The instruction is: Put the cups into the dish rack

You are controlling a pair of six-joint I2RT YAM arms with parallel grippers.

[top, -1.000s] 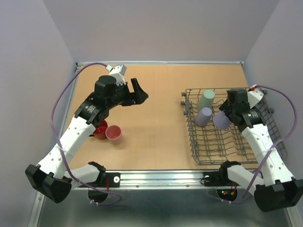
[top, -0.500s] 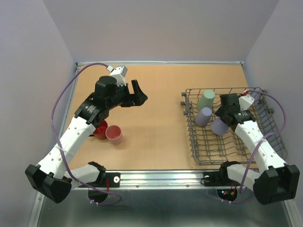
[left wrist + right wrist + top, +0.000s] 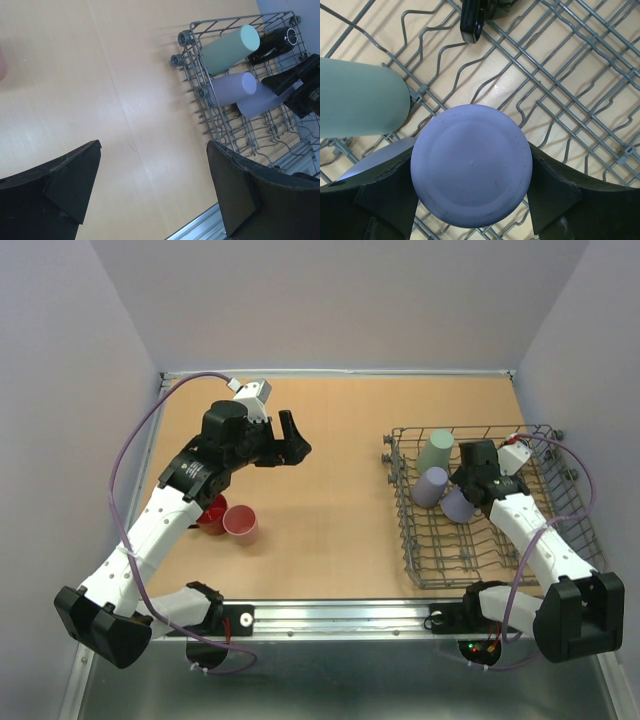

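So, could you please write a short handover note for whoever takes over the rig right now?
Left end effector: open, empty, above the table.
Right end effector: shut on a lavender cup, over the dish rack.
Already in rack: sage-green cup, second lavender cup, dark mug.
To do: release this cup; red mug and pink cup wait on the table by the left arm.

The dish rack [image 3: 460, 429] is plain grey wire, a crossing grid with zigzag runs. In it are a matte sage-green cup [image 3: 436, 451], a lavender cup [image 3: 431, 486], a second lavender cup [image 3: 457, 505] of the same shade, and a glossy black mug [image 3: 472, 20]. On the tan, faintly grained table [image 3: 340, 490] are a red mug [image 3: 211, 515] and a pink cup [image 3: 241, 524]. The arms [image 3: 150, 530] are white with black joints, and their cables [image 3: 113, 478] are purple.
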